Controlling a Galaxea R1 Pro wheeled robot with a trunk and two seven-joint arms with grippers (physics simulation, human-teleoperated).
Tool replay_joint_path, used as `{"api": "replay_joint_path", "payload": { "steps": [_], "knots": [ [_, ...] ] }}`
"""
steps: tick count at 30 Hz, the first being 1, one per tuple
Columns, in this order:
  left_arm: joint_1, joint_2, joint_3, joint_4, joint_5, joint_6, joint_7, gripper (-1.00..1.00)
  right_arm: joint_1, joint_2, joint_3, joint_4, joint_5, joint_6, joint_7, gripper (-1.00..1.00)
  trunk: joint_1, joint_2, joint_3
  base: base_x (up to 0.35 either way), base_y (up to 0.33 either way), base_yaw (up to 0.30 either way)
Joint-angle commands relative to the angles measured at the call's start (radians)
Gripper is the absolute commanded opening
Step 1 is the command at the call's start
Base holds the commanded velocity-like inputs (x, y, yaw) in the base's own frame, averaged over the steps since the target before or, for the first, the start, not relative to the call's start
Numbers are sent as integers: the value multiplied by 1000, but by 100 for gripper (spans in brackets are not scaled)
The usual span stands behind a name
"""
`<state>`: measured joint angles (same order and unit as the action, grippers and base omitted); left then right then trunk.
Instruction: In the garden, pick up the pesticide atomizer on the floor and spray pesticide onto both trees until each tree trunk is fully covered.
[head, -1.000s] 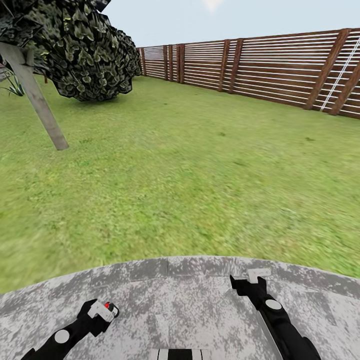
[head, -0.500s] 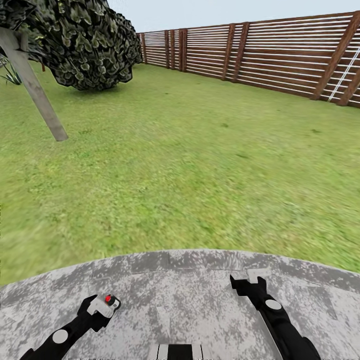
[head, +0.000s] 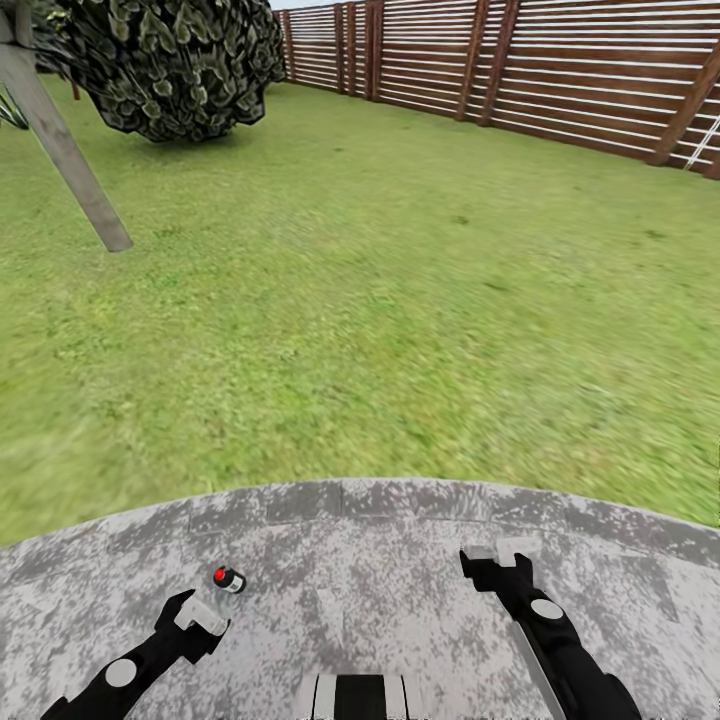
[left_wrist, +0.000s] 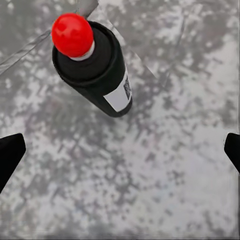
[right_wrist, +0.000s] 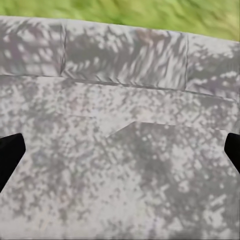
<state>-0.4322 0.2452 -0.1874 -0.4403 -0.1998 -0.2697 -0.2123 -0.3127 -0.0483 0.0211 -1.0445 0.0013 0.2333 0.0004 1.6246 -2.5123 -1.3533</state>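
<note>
Atomizer location: the pesticide atomizer (head: 228, 579) lies on the grey stone paving (head: 380, 560), just beyond the left pincer (head: 203, 615), apart from it
Atomizer appearance: short black cylinder with a red rounded cap (left_wrist: 72, 34), a white collar under the cap and a white label (left_wrist: 119, 96) on the side
Handling (judged): rigid and probably light; the smooth round body may roll or slip
Hold point (judged): across the black body below the cap, near the label, leaving the cap free
Left pincer state: spread wide, empty; black fingertips (left_wrist: 10, 154) show at both edges of the wrist view
Right pincer (head: 503, 550) state: spread wide, empty, over the paving
Tree trunk (head: 65, 150): pale grey, leaning, on the lawn (head: 350, 300) well apart from the robot
Fence (head: 560, 70): brown slats behind the lawn
</note>
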Motion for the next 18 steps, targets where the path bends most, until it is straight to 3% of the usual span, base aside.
{"api": "replay_joint_path", "payload": {
  "steps": [1,6,18],
  "knots": [
    [0,0,0,0,-10,-5,1,100,0,-1,2,-2,0,5,1,100,0,-1,-6,0,0,2],
    [0,1,0,0,-10,-5,2,100,0,-1,2,-2,0,6,0,100,2,-2,-34,0,0,1],
    [0,2,0,0,-12,-3,3,100,0,-1,2,-2,0,6,-1,100,2,-2,-46,21,9,0]
  ]
}}
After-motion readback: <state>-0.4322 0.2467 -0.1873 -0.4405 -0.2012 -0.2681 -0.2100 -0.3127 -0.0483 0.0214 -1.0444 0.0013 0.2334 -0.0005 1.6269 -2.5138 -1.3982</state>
